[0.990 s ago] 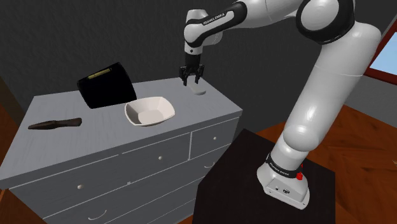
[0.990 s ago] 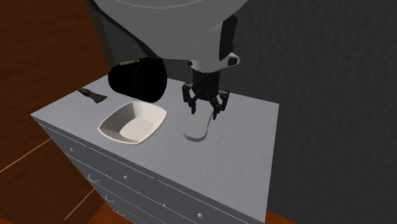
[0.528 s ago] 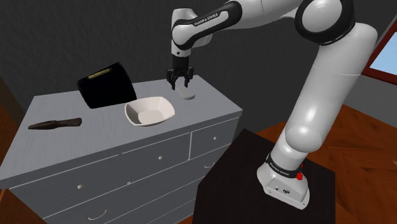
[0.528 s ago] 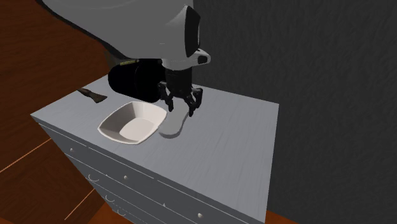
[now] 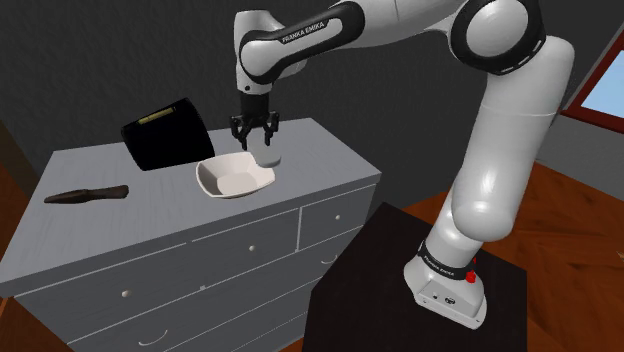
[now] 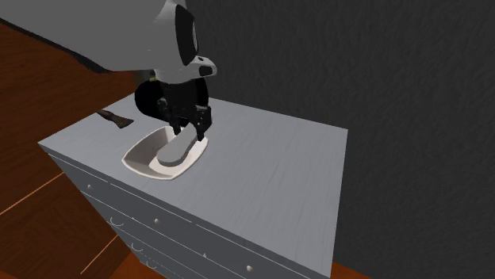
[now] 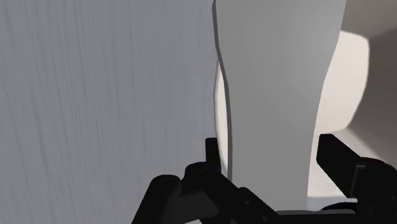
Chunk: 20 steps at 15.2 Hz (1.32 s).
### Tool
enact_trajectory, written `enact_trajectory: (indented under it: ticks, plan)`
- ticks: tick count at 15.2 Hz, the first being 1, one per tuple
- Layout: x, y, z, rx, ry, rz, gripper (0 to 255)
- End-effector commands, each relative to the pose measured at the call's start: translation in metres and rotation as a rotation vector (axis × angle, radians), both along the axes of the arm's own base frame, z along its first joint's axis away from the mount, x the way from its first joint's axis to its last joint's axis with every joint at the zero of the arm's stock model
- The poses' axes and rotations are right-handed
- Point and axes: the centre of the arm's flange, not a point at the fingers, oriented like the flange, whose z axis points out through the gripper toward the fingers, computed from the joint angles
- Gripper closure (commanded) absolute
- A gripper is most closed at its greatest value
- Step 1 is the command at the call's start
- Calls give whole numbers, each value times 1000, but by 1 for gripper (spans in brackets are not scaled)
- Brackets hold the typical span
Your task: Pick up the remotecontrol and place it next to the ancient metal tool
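In the shoulder view, the arm reached to the upper middle of the frame. The hand (image 5: 256, 136) pointed down above the worktop (image 5: 330, 165) and clasped a pale remote (image 5: 268, 155) that hung from it by the right rim of the white bowl (image 5: 232, 177). The dark tool (image 5: 88, 194) lay well apart at the left of the frame, near the worktop's end. A black box (image 5: 165, 132) leaned behind the bowl.

In the second exterior view, the hand (image 6: 189, 130) stood left of centre, and the remote (image 6: 179, 146) hung down over the bowl (image 6: 136, 161). We could not tell whether its lower end was clear of the bowl's inside. The tool (image 6: 117, 120) showed at the far left, beyond the box (image 6: 155, 98).

In the wrist view, the hand (image 7: 273, 159) was spread wide around the remote (image 7: 273, 89), with a finger (image 7: 212, 154) pressed to each long edge. The grey worktop (image 7: 95, 95) lay to one side of it and the bowl (image 7: 348, 83) to the other.

We judged the pick done and the carry under way, with the placing not yet begun. The next move called for keeping the remote high enough to pass the bowl and taking it on toward the frame's left in the shoulder view. It could then be lowered just beside the tool without knocking it, and only then released.
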Motion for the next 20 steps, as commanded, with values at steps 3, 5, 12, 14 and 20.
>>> enact_trajectory:
  ticks: [3,5,12,14,20]
  plan:
    - [8,54,2,0,0,-1,255]
    - [12,80,2,0,0,-1,255]
    - [26,171,2,0,0,-1,255]
    - [29,197,2,0,0,-1,255]
    - [41,276,3,0,0,-1,255]
